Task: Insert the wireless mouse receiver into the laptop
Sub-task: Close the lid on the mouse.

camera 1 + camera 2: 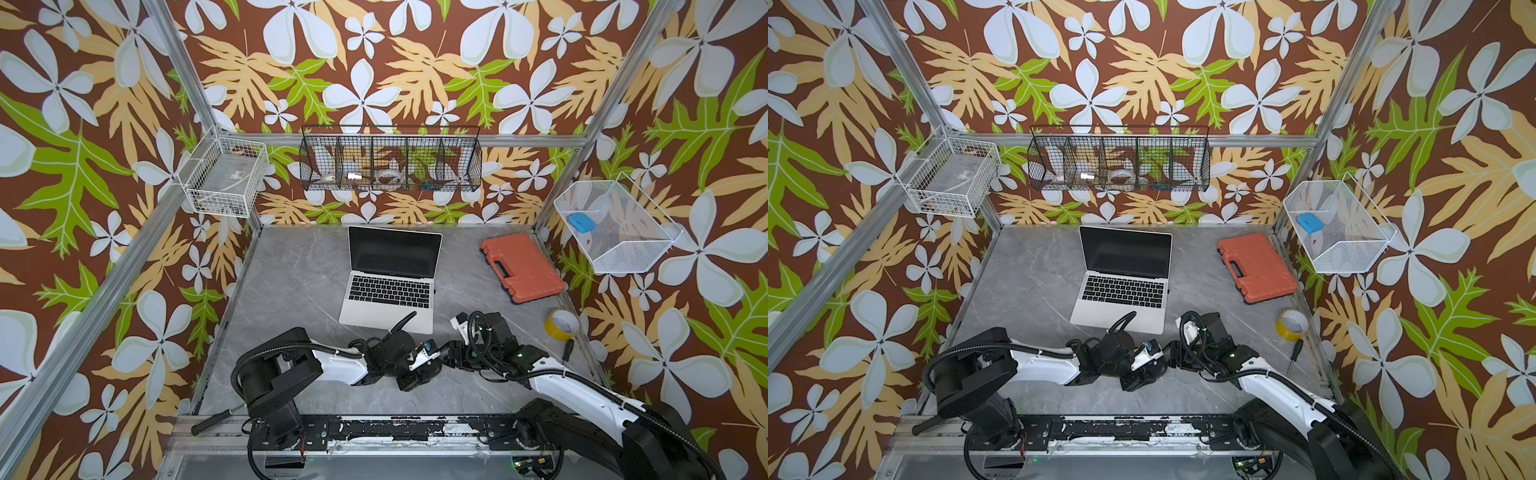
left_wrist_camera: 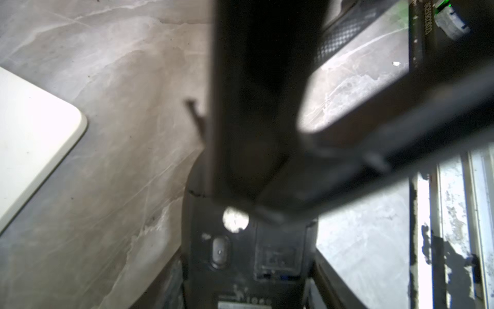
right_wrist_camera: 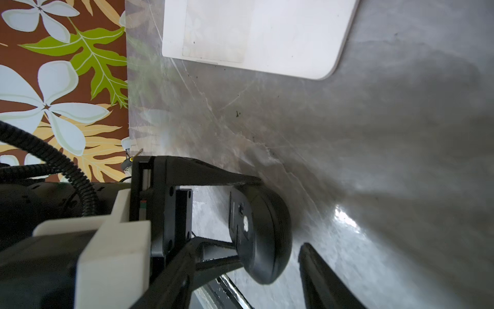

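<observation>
The silver laptop (image 1: 386,286) stands open at the middle of the table; its near corner shows in the left wrist view (image 2: 32,133) and its front edge in the right wrist view (image 3: 267,34). In front of it my left gripper (image 1: 430,363) is shut on a black mouse (image 3: 267,235), held on edge above the table with its underside (image 2: 248,254) turned toward my right gripper (image 1: 451,353). The right jaws stand open close to the mouse; one finger (image 3: 320,278) shows beside it. I cannot make out the wireless mouse receiver in any view.
An orange case (image 1: 521,266) lies at the back right. Near the right wall are a yellow tape roll (image 1: 561,322) and a screwdriver (image 1: 567,349). Another screwdriver (image 1: 212,422) lies on the front rail. Wire baskets (image 1: 390,160) hang on the walls.
</observation>
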`<state>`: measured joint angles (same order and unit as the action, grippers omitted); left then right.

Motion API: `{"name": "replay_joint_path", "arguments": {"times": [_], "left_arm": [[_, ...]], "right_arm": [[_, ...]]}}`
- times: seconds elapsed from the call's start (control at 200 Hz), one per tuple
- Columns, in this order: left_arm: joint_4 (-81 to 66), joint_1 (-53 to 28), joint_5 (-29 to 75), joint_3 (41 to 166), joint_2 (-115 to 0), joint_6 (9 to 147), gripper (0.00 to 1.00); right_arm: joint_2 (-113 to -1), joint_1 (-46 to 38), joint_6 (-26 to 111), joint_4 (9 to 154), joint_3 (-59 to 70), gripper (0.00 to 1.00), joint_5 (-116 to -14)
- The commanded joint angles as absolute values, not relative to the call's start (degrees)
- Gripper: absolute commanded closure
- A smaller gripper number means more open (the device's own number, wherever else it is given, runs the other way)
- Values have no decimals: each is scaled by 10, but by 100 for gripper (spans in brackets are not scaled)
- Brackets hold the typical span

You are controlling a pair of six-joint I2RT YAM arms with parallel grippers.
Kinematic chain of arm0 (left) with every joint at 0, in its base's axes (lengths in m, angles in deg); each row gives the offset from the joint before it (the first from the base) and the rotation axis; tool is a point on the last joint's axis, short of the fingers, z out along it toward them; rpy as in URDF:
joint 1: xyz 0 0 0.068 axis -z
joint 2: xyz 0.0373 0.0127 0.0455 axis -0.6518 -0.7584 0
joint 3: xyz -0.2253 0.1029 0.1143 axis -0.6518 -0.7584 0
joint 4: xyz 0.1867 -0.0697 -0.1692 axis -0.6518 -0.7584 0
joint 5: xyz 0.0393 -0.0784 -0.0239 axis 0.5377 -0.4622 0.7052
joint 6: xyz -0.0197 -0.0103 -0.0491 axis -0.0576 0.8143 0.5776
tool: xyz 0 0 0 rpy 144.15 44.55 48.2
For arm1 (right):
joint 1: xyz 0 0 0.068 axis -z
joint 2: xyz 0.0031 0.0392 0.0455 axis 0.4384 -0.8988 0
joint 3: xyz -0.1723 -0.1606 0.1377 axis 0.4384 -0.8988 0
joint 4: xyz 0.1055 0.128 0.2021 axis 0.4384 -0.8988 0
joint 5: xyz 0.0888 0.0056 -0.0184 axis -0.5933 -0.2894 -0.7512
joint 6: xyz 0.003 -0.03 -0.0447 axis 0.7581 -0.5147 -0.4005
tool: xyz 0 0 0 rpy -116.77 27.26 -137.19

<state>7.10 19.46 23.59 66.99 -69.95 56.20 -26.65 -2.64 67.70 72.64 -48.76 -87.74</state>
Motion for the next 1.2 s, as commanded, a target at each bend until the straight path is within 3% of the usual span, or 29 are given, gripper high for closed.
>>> {"name": "replay_joint_path", "arguments": {"times": [0.0,0.13,0.42,1.196], "left_arm": [[56,195,245,672,-700,567,60],[55,194,247,674,-700,567,60],[53,194,244,677,-704,567,62],[53,194,230,682,-715,571,67]], "right_arm": [[-262,-27,664,702,-486,50,-864],[-255,-27,656,691,-482,72,-854],[-280,-27,658,720,-488,86,-881],[-370,-38,652,752,-503,91,-899]]}}
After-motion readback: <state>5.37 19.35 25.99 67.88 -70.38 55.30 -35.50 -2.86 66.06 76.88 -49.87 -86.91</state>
